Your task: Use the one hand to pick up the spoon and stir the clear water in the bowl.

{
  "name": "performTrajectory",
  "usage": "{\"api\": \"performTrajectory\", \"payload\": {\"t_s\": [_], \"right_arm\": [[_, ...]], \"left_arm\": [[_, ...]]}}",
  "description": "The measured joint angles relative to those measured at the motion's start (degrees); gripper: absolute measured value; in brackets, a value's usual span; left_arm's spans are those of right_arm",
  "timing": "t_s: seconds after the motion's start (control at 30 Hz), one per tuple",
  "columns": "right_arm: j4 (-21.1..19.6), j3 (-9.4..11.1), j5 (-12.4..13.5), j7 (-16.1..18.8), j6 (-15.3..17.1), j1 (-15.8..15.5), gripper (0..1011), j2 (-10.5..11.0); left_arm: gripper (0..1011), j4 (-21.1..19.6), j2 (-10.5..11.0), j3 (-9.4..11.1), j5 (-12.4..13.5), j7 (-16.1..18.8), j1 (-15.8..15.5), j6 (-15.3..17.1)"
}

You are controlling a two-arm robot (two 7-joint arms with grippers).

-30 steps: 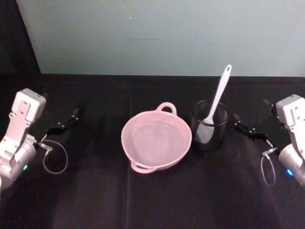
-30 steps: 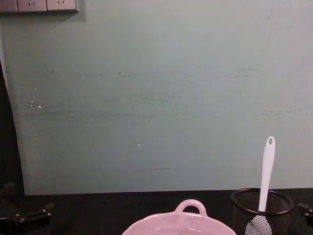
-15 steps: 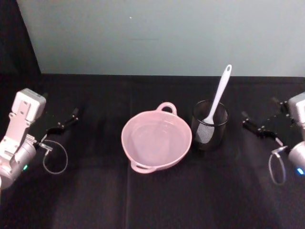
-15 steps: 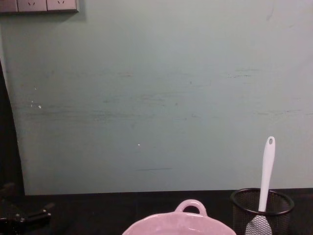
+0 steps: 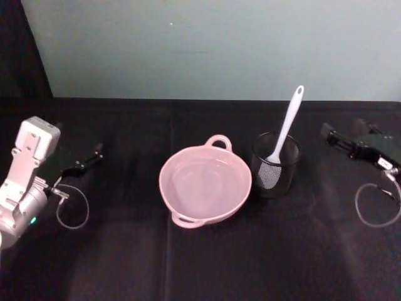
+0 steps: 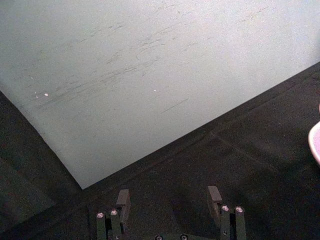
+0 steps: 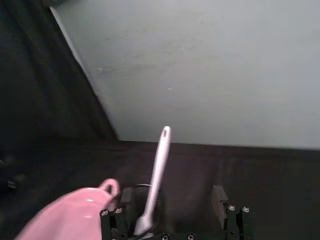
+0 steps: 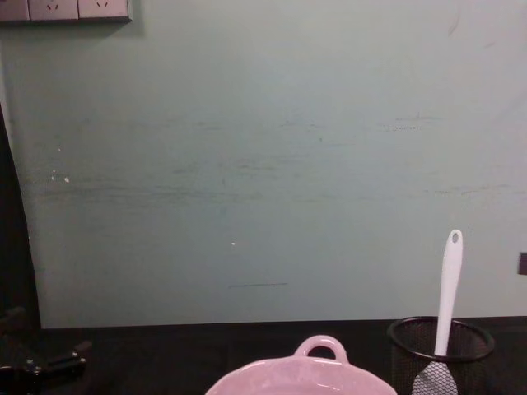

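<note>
nothing grabbed yet as far as i can see. the spoon (image 5: 287, 125) stands head-down in the black mesh cup (image 5: 276, 169), just right of centre in the head view. its handle leans toward the upper right, so the end with the little hole pokes well above the cup's rim. handy, since that leaves a long bare stretch of handle to pinch.

the pink bowl (image 5: 168, 169) sits dead centre on the black table (image 5: 188, 269). the cup is just beside it on the right, maybe touching, can't tell. i'd guess the carry over is short once the spoon is lifted clear.

the right gripper (image 5: 343, 132) is at the right edge of the head view, about level with the cup and well apart from it. its fingers are spread wide with nothing between them. in its wrist view the spoon handle lines up inside the gap between the fingers, farther off, which reads to me like it's aimed at the handle. the left gripper (image 5: 81, 162) is parked at the left edge, also spread and empty, well clear of the bowl. my bet is the right one does the job, being on the spoon's side.
</note>
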Motion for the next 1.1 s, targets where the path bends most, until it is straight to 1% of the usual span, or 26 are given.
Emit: {"api": "performTrajectory", "payload": {"t_s": [0.03, 0.07, 0.1, 0.17, 0.2, 0.23, 0.27, 0.33, 0.37, 0.4, 0.43, 0.53, 0.57, 0.6, 0.63, 0.67, 0.73, 0.77, 0.9, 1.0, 1.1], "right_arm": [[1.06, 0.07, 2.71, 1.3, 2.55, 1.25, 1002, -0.64], [1.66, 0.02, 3.84, 1.73, 3.58, 2.03, 1002, -0.92], [2.89, -0.22, 5.84, 2.49, 5.49, 3.49, 1002, -1.45], [4.17, -0.69, 7.25, 3.22, 6.91, 4.91, 1002, -1.94], [5.76, -1.28, 8.25, 3.73, 7.99, 6.57, 1002, -2.47], [5.76, -1.28, 8.25, 3.73, 7.99, 6.57, 1002, -2.47], [7.25, -2.01, 8.95, 4.14, 9.05, 8.14, 1002, -2.94], [8.86, -2.83, 9.38, 4.48, 9.86, 9.69, 1002, -3.42], [10.41, -3.55, 9.69, 4.83, 10.57, 11.0, 1002, -3.84], [11.3, -4.0, 9.77, 5.02, 10.89, 11.79, 1002, -4.11], [13.01, -4.88, 9.82, 5.39, 11.22, 13.23, 1002, -4.57], [15.51, -6.26, 9.6, 6.26, 11.09, 15.33, 1002, -5.27], [16.29, -6.74, 9.42, 6.62, 10.86, 15.99, 1002, -5.51], [18.59, -8.09, 8.75, 7.68, 10.11, 17.95, 1002, -6.2], [18.59, -8.09, 8.75, 7.68, 10.11, 17.95, 1002, -6.2], [19.93, -8.95, 8.36, 8.28, 9.69, 19.12, 1002, -6.59], [21.21, -9.72, 8.02, 8.88, 9.3, 20.17, 1002, -7.0], [22.48, -10.48, 7.64, 9.48, 8.74, 21.25, 1002, -7.48], [25.15, -12.02, 6.8, 10.28, 7.06, 23.3, 1002, -8.57], [26.62, -12.88, 6.67, 11.1, 6.14, 24.37, 1002, -9.18], [26.73, -12.96, 6.64, 11.18, 6.05, 24.42, 1002, -9.22]], "left_arm": [[1011, 0.0, 0.0, 0.0, 0.0, 0.0, 0.0, 0.0], [1011, 0.0, 0.0, 0.0, 0.0, 0.0, 0.0, 0.0], [1011, 0.0, 0.0, 0.0, 0.0, 0.0, 0.0, 0.0], [1011, 0.0, 0.0, 0.0, 0.0, 0.0, 0.0, 0.0], [1011, 0.0, 0.0, 0.0, 0.0, 0.0, 0.0, 0.0], [1011, 0.0, 0.0, 0.0, 0.0, 0.0, 0.0, 0.0], [1011, 0.0, 0.0, 0.0, 0.0, 0.0, 0.0, 0.0], [1011, 0.0, 0.0, 0.0, 0.0, 0.0, 0.0, 0.0], [1011, 0.0, 0.0, 0.0, 0.0, 0.0, 0.0, 0.0], [1011, 0.0, 0.0, 0.0, 0.0, 0.0, 0.0, 0.0], [1011, 0.0, 0.0, 0.0, 0.0, 0.0, 0.0, 0.0], [1011, 0.0, 0.0, 0.0, 0.0, 0.0, 0.0, 0.0], [1011, 0.0, 0.0, 0.0, 0.0, 0.0, 0.0, 0.0], [1011, 0.0, 0.0, 0.0, 0.0, 0.0, 0.0, 0.0], [1011, 0.0, 0.0, 0.0, 0.0, 0.0, 0.0, 0.0], [1011, 0.0, 0.0, 0.0, 0.0, 0.0, 0.0, 0.0], [1011, 0.0, 0.0, 0.0, 0.0, 0.0, 0.0, 0.0], [1011, 0.0, 0.0, 0.0, 0.0, 0.0, 0.0, 0.0], [1011, 0.0, 0.0, 0.0, 0.0, 0.0, 0.0, 0.0], [1011, 0.0, 0.0, 0.0, 0.0, 0.0, 0.0, 0.0], [1011, 0.0, 0.0, 0.0, 0.0, 0.0, 0.0, 0.0]]}}
